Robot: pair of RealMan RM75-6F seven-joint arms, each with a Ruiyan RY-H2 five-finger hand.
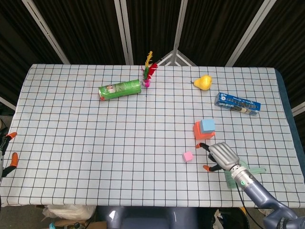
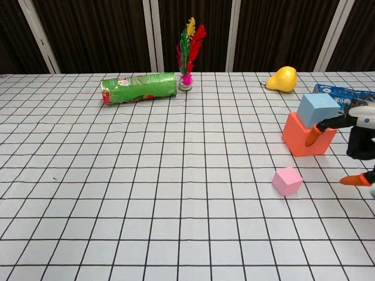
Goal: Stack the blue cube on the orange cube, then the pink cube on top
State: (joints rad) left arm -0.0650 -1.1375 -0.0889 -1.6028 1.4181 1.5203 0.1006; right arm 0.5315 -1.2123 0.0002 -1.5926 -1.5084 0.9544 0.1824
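While empty, right robot hand (image 1: 220, 156) fingers spread, near pink cube (image 1: 188, 156), not touching.

Green can (image 1: 119, 89) on its side, feathered shuttlecock (image 1: 148, 72), yellow pear (image 1: 203, 82), blue packet (image 1: 237, 103), green comb-like piece (image 1: 238, 174).

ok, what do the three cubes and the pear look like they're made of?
Orange cube, blue cube, pink cube: probably foam or soft plastic, going by flat matte faces with no shine and slightly soft edges. Pear: likely a plastic replica, with smooth, even yellow skin and a faint sheen.
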